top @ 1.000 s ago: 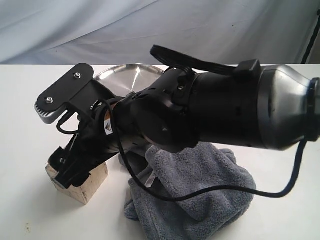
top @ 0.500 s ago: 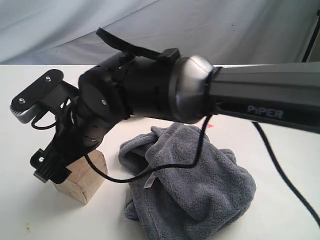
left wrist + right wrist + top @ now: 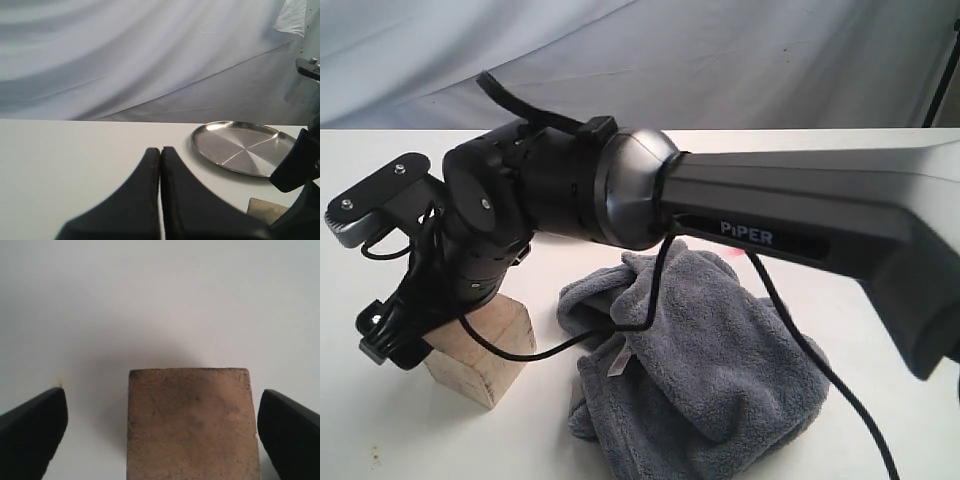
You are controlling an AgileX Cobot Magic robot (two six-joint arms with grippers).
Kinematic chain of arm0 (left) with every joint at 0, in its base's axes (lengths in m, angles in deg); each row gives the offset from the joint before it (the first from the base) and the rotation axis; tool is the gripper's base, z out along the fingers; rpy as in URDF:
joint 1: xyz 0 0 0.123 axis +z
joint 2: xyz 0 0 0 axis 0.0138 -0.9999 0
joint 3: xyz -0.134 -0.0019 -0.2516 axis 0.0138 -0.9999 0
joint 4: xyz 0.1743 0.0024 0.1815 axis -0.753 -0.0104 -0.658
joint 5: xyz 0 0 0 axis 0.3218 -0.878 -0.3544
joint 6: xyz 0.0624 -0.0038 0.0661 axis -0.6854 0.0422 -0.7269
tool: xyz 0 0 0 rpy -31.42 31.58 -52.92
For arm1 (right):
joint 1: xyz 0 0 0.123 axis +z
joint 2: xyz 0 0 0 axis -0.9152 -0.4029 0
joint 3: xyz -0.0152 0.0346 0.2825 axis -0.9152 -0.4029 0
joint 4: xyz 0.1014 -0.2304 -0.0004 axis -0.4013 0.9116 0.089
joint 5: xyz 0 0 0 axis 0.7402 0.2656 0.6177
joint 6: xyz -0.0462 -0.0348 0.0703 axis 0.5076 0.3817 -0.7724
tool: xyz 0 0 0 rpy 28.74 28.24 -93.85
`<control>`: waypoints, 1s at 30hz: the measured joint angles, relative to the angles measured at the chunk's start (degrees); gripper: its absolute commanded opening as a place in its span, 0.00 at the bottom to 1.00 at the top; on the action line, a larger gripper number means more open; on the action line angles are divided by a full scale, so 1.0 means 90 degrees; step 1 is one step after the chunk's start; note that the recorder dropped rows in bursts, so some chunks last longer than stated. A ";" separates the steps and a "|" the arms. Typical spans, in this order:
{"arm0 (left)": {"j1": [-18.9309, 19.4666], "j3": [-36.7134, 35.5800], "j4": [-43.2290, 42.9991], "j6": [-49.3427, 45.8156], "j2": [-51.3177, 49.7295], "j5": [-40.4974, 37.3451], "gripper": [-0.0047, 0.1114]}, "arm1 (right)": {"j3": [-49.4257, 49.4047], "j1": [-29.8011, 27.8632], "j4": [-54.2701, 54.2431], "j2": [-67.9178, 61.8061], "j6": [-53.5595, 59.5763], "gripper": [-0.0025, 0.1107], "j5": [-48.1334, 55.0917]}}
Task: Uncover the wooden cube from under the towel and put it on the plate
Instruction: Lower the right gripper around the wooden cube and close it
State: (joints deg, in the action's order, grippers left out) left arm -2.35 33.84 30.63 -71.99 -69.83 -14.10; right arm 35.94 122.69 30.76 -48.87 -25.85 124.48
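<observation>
The wooden cube [image 3: 480, 352] stands uncovered on the white table, left of the crumpled grey towel [image 3: 705, 375]. My right gripper [image 3: 400, 332] reaches across from the right and hangs open over the cube. In the right wrist view the cube [image 3: 192, 425] lies between the spread fingers [image 3: 30, 430], with a gap on both sides. The silver plate [image 3: 245, 147] sits empty beyond my left gripper [image 3: 161, 150], which is shut with nothing in it. A corner of the cube [image 3: 265, 209] shows there too. In the exterior view the arm hides the plate.
The long black and grey right arm [image 3: 790, 230] spans the table above the towel, its cable [image 3: 820, 370] trailing over the cloth. A pale fabric backdrop [image 3: 640, 60] hangs behind the table's far edge.
The right arm has swung further left and lower, bringing its gripper down around the cube. The plate, visible a second ago in the exterior view, is now behind the arm.
</observation>
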 measured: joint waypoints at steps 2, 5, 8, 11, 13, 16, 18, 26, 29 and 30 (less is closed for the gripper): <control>0.0000 0.0000 0.0000 0.0000 0.0000 0.0000 0.05 | 0.0000 -0.0001 0.0060 -0.0029 0.0000 0.85 0.0000; 0.0000 0.0000 0.0000 0.0000 0.0000 0.0000 0.05 | 0.0000 -0.0013 0.0144 -0.0065 -0.0012 0.85 0.0000; 0.0000 0.0000 0.0000 0.0000 0.0000 0.0000 0.05 | 0.0000 -0.0013 0.0187 -0.0156 -0.0012 0.85 0.0000; 0.0000 0.0000 0.0000 0.0000 0.0000 0.0000 0.05 | 0.0000 -0.0013 0.0222 -0.0287 0.0004 0.85 0.0075; 0.0000 0.0000 0.0000 0.0000 0.0000 0.0000 0.05 | 0.0023 -0.0013 0.0236 -0.0349 0.0004 0.85 0.0110; 0.0000 0.0000 0.0000 0.0000 0.0000 0.0000 0.05 | 0.0023 -0.0013 0.0236 -0.0480 -0.0007 0.85 0.0220; 0.0000 0.0000 0.0000 0.0000 0.0000 0.0000 0.05 | 0.0023 -0.0013 0.0236 -0.0536 -0.0007 0.85 0.0297; 0.0000 0.0000 0.0000 0.0000 0.0000 0.0000 0.05 | 0.0023 -0.0013 0.0236 -0.0550 -0.0131 0.85 0.0423; 0.0000 0.0000 0.0000 0.0000 0.0000 0.0000 0.05 | 0.0023 -0.0013 0.0236 -0.0550 -0.0310 0.85 0.0433; 0.0000 0.0000 0.0000 0.0000 0.0000 0.0000 0.05 | 0.0023 -0.0013 0.0236 -0.0550 -0.0344 0.85 0.0433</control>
State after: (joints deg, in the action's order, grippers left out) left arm -2.35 33.84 30.63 -71.99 -69.83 -14.10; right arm 36.14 122.58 32.89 -53.82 -28.94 128.37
